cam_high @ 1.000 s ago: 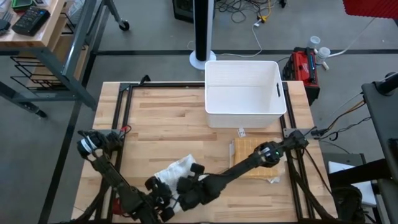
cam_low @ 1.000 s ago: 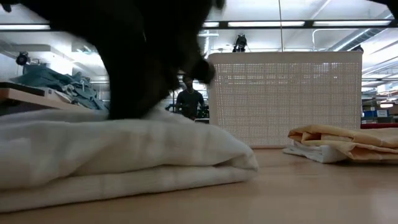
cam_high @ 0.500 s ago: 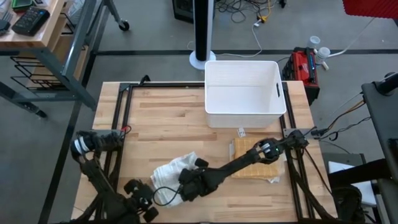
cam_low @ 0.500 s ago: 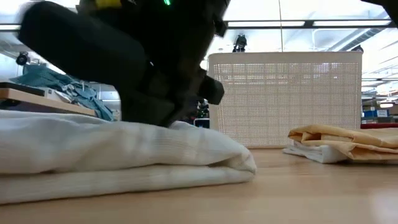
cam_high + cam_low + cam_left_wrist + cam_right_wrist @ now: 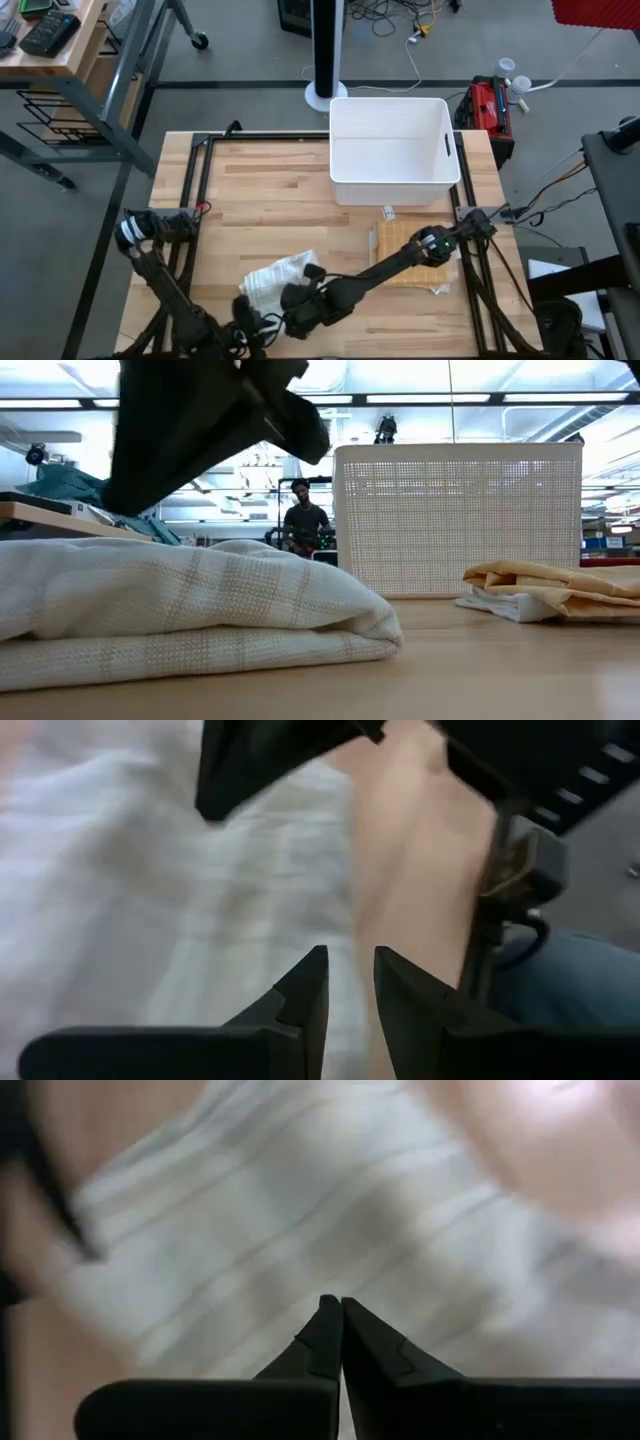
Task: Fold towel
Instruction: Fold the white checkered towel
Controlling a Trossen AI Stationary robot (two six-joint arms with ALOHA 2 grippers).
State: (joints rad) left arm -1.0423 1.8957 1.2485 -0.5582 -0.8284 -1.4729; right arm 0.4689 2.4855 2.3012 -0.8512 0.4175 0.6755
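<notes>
Both tools sit over the white towel (image 5: pixel 274 278) at the near edge of the bench (image 5: pixel 270 190). Right tool (image 5: pixel 341 1312) has its fingers pressed together, holding nothing, just above the cloth. Left tool (image 5: pixel 349 975) stands slightly parted and empty beside it. White basket (image 5: pixel 393 150) stands far right; a folded yellow towel (image 5: pixel 402 250) lies nearer.

The high view looks steeply down on most of the pale wooden plank worktop (image 5: pixel 270 190). The low view sits at worktop height, facing level across it into the room, very close to the folded white waffle-weave towel (image 5: pixel 180 610). Both wrist views look down close onto that towel. High and low views share the white perforated plastic basket (image 5: pixel 392 150).
</notes>
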